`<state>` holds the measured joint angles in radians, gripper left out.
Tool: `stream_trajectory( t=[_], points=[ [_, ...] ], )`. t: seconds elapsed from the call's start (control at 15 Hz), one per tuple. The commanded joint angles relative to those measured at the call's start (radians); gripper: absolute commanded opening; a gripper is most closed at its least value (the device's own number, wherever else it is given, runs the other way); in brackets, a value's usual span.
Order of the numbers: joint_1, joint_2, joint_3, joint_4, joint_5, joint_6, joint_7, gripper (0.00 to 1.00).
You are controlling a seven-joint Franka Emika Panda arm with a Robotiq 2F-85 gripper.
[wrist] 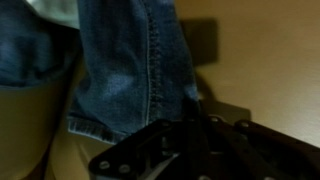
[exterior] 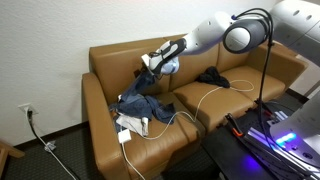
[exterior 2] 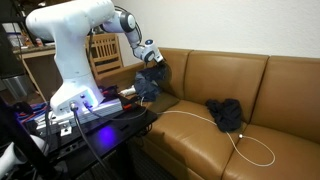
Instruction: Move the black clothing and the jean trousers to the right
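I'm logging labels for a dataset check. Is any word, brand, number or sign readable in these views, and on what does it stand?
None can be read.
The robot arm shows no legible marking.
The jean trousers show only stitching in the wrist view, no tag.

White glossy arm (exterior: 205,35), rounded links, dark grey joint ring (exterior: 237,38); thin black cable (exterior: 268,60) looping off upper links; black gripper (exterior: 151,63) on pale wrist; bulky white base (exterior 2: 65,97); matte black gripper frame in wrist view
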<state>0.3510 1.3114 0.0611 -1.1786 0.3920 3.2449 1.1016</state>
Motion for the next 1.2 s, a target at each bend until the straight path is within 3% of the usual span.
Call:
stream_trajectory(
  t=[0.0, 0.07, 0.13, 0.2, 0.33, 0.4, 0.47, 0.73, 0.8, 1.13],
  points=[
    [0.023, -0.163, -0.025, -0.239, 0.066, 0.28, 0.0, 0.01],
    [0.023, -0.185, -0.01, -0.269, 0.128, 0.366, -0.05, 0.01],
    [0.12, -0.138, -0.174, -0.088, 0.176, 0.251, 0.067, 0.01],
    [0.135, -0.164, -0.201, -0.114, 0.215, 0.262, 0.081, 0.01],
    [0.203, -0.183, -0.329, -0.084, 0.306, 0.234, 0.146, 0.01],
    [0.149, -0.16, -0.235, -0.089, 0.239, 0.23, 0.093, 0.01],
    [0.167, -0.175, -0.266, -0.084, 0.251, 0.215, 0.104, 0.03],
    [0.164, -0.16, -0.252, -0.088, 0.247, 0.211, 0.103, 0.01],
    [0.163, -0.17, -0.275, -0.096, 0.27, 0.211, 0.111, 0.01],
    [0.206, -0.215, -0.552, -0.067, 0.452, 0.213, 0.203, 0.01]
  ],
)
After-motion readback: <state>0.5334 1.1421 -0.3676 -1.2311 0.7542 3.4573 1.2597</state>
